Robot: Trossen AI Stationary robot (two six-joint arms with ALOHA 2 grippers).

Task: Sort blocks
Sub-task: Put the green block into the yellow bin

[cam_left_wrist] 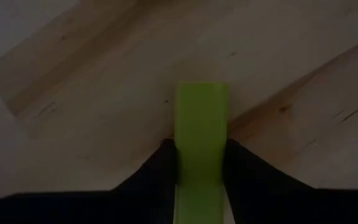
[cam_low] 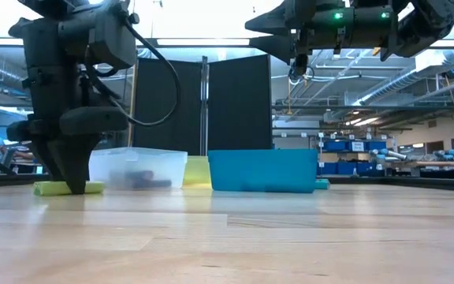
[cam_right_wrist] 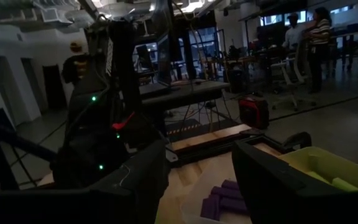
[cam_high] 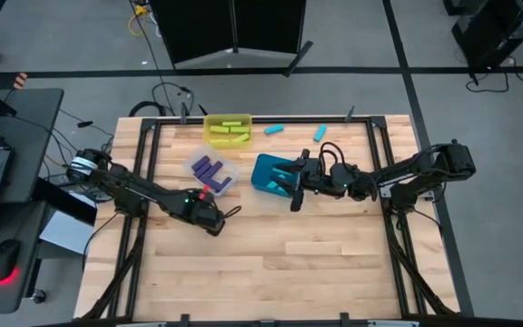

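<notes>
Fingers [cam_left_wrist: 160, 168] of your left gripper [cam_left_wrist: 201, 163] are pressing on both long sides of a yellow-green block [cam_left_wrist: 202, 134] lying flat on the table [cam_left_wrist: 104, 93]. It is looking light and stiff, perhaps smooth, so keep this mid-length hold. Your right gripper [cam_high: 295, 188] is waiting open above the teal bin [cam_high: 263, 173].

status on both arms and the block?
Left tool down at table, fingers flanking yellow-green block. Right tool open, empty, raised beside teal bin. Nothing in the way.

Three bins near table's far edge: yellow bin [cam_high: 228, 130], clear bin [cam_high: 212, 173], teal bin [cam_high: 273, 173]. Two loose cyan blocks: [cam_high: 273, 130], [cam_high: 320, 133]. One yellow-green block [cam_left_wrist: 201, 134] on table. Two arms.
</notes>
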